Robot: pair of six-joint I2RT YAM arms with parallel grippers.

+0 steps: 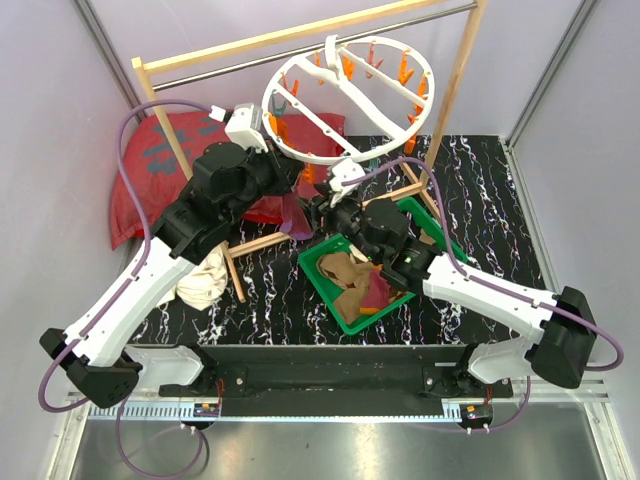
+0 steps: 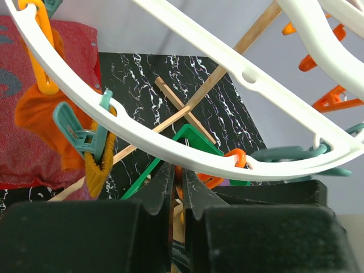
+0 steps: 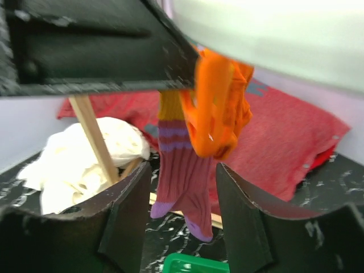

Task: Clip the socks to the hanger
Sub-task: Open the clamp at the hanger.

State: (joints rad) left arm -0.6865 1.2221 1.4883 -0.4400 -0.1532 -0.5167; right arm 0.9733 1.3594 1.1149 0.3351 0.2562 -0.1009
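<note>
1. Your left gripper (image 2: 177, 180) is up under the lower rim of the hanger (image 2: 170, 154). Its fingers are all but together, with only a thin slit between them. They most likely pinch something thin.
2. Your right gripper (image 3: 183, 170) sits lower, with its fingers well apart and nothing held between them.
3. The hanger hangs tilted from the wooden rack (image 1: 250, 41) at the far side of the table.
4. A purple sock (image 3: 182, 182) with an orange-yellow cuff hangs from the rim, its cuff held in a teal clip (image 2: 74, 128). It dangles just beyond your right fingertips.
5. An orange clip (image 3: 213, 114) hangs just beside the purple sock, against your left gripper.
6. An orange sock (image 2: 40, 119) hangs further along the rim.
7. A brown-tan sock (image 1: 345, 270) lies in the green basket (image 1: 318, 292) with other socks.
8. The white cloth (image 1: 205, 280) lies under your left arm, and the red cushion (image 1: 150, 165) is behind it.
</note>
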